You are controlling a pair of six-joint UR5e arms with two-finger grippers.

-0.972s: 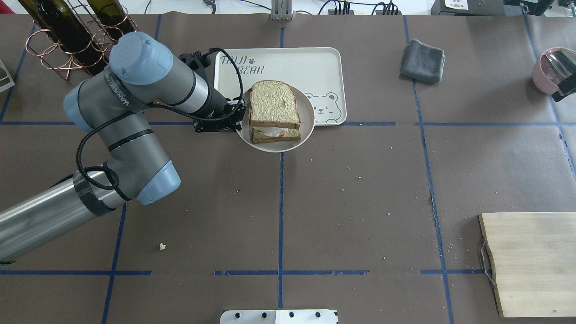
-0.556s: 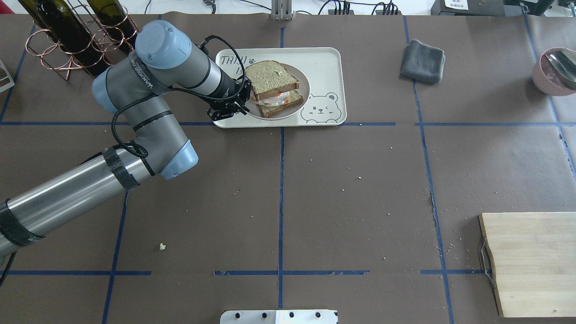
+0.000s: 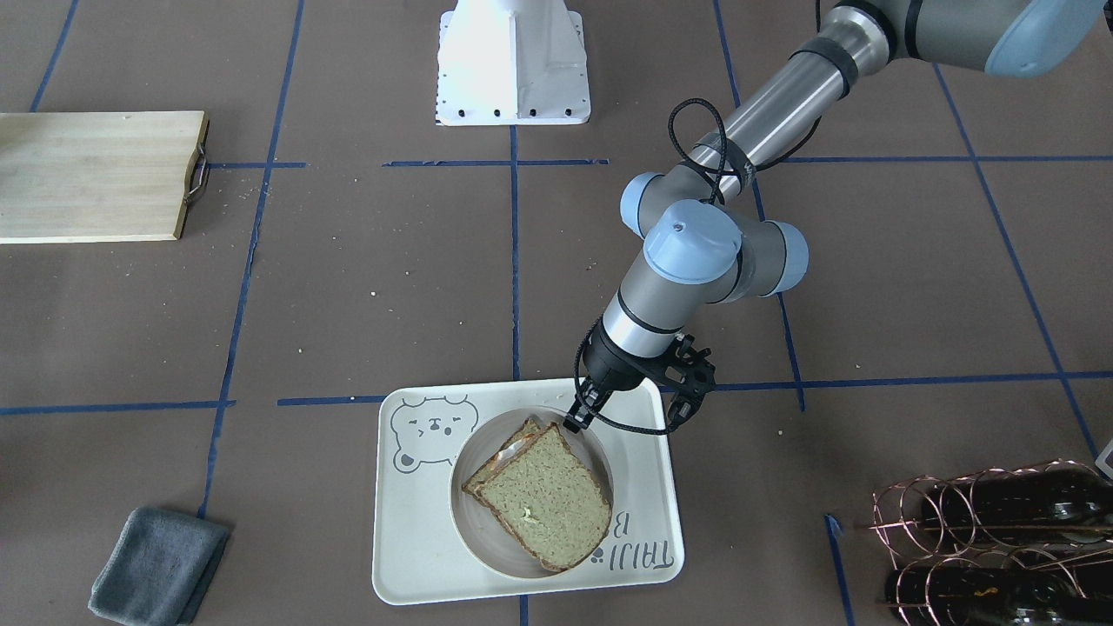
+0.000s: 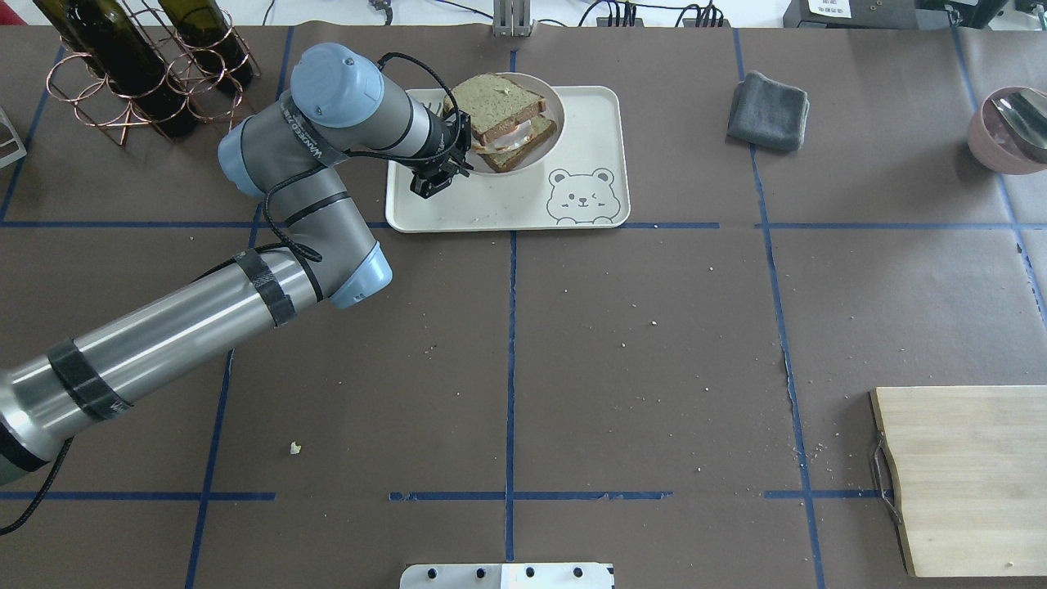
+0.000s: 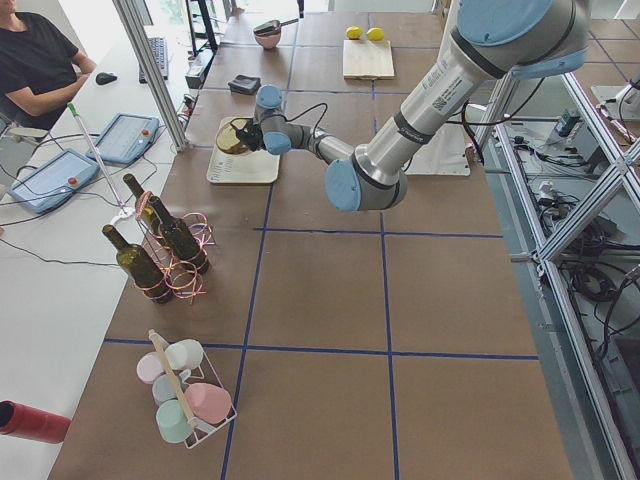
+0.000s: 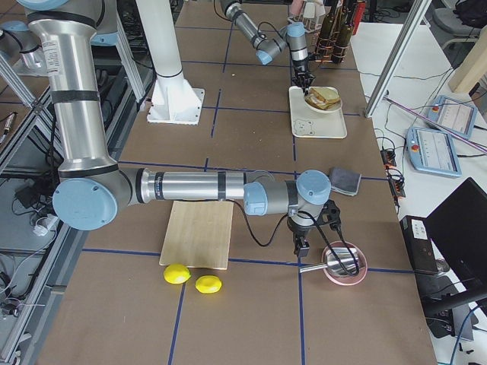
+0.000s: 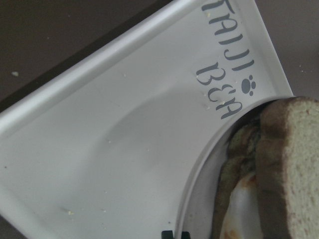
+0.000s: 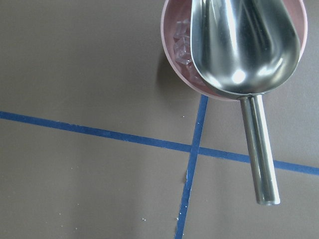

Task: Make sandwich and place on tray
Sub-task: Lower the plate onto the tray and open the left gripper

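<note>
The sandwich, two grainy bread slices with egg between them, lies on a round off-white plate. My left gripper is shut on the plate's rim and holds the plate over the cream bear tray, toward its lettered end. The front view shows the gripper, sandwich and plate inside the tray's outline. The left wrist view shows tray lettering, plate rim and sandwich. My right gripper hovers far off beside a pink bowl; I cannot tell whether it is open or closed.
A metal scoop rests in the pink bowl. A grey cloth lies right of the tray. A wine bottle rack stands close behind my left arm. A wooden cutting board is at the near right.
My left gripper carried the plate with the sandwich from the tray's near edge away from the robot, over the tray toward its far edge. The arm stretched out.
</note>
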